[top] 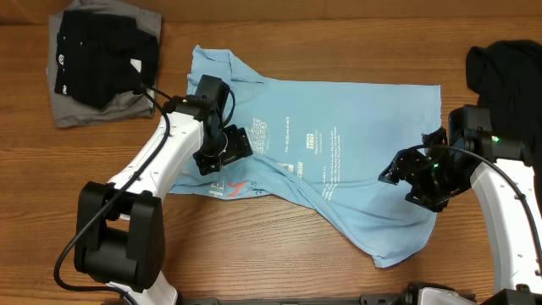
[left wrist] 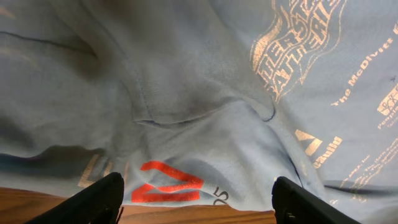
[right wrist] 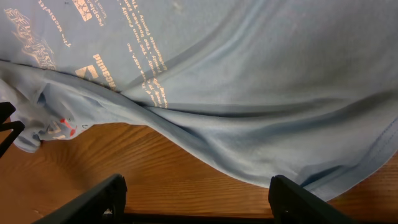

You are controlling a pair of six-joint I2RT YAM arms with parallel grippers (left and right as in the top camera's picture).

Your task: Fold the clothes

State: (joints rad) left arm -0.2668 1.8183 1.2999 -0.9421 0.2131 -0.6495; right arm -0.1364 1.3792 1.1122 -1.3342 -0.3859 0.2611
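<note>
- Light-blue T-shirt (top: 339,169) lies spread across the middle of the wooden counter (top: 279,254), its print facing up and its fabric rumpled rather than flat.
- White lettering sits on the left half of the shirt, and pink-red lettering (left wrist: 168,183) shows near the lower left edge (partly wrinkled, so unreadable).
- A long diagonal ridge of fabric runs from the lower left toward the lower right corner.
- The left end effector (left wrist: 198,200) hangs low over the shirt's left part, released, its fingers spread wide with nothing pinched between them.
- The right end effector (right wrist: 198,200) sits at the shirt's right side, also released, its fingers wide apart over the fabric.
- A black garment (top: 102,51) rests on a grey garment (top: 76,110) at the far left corner.
- Another black garment (top: 508,63) lies at the far right edge.
</note>
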